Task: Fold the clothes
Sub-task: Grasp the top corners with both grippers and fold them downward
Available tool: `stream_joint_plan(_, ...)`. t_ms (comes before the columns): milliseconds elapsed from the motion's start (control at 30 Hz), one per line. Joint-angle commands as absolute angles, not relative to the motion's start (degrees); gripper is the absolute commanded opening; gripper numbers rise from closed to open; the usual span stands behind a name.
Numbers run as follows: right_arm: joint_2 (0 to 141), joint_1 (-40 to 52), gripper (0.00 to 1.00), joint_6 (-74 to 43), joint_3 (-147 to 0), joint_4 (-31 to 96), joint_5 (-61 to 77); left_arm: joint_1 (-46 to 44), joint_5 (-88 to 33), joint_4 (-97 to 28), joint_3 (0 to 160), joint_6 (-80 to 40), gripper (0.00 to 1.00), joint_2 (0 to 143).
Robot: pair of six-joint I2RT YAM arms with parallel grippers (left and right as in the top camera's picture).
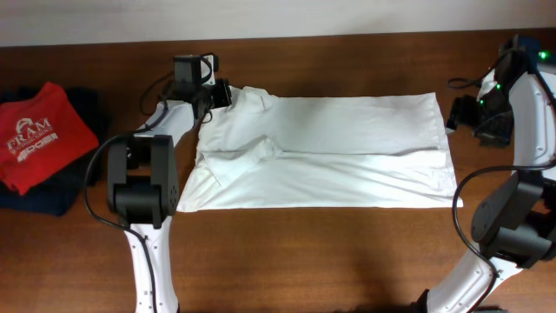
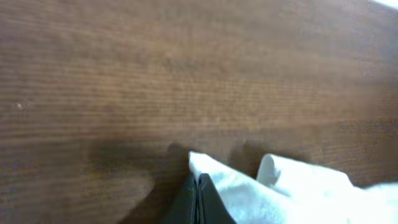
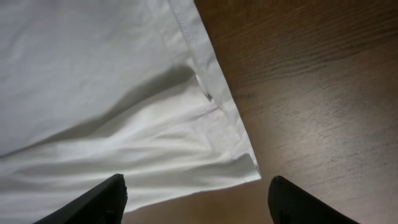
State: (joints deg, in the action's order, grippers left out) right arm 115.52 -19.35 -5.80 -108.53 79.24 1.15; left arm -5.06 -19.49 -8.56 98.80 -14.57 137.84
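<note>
The white T-shirt [image 1: 330, 148] lies spread flat across the middle of the wooden table [image 1: 304, 261], with its chest graphic hidden. My left gripper [image 1: 222, 94] is at the shirt's far left corner, shut, with a fold of the white fabric [image 2: 298, 190] pinched at its fingertips [image 2: 198, 182]. My right gripper [image 1: 453, 117] is open at the shirt's right edge. In the right wrist view its fingers [image 3: 198, 186] straddle a hemmed corner of the shirt [image 3: 93, 74] from above, without touching it.
A red shirt with white "FRAM" lettering [image 1: 43, 135] lies on a dark folded garment [image 1: 39, 202] at the table's left edge. Bare wood runs along the front of the table. Cables hang near both arms.
</note>
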Motion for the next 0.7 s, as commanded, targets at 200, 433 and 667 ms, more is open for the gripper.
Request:
stream_joint_plan(200, 117.1, -19.5, 0.82, -4.3, -109.6, 61.0, 2.1, -1.8, -20.2, -27.5, 110.6, -14.5, 0.01, 133.6)
stream_joint_plan(433, 127.0, -19.5, 0.82, -4.3, -109.5, 42.5, 10.3, -2.9, -20.2, -34.8, 110.6, -14.5, 0.0, 132.0)
stream_joint_plan(667, 135.0, -16.9, 0.75, -4.8, -109.5, 36.1, 10.9, -4.5, -20.2, -37.4, 110.6, -14.5, 0.0, 132.0)
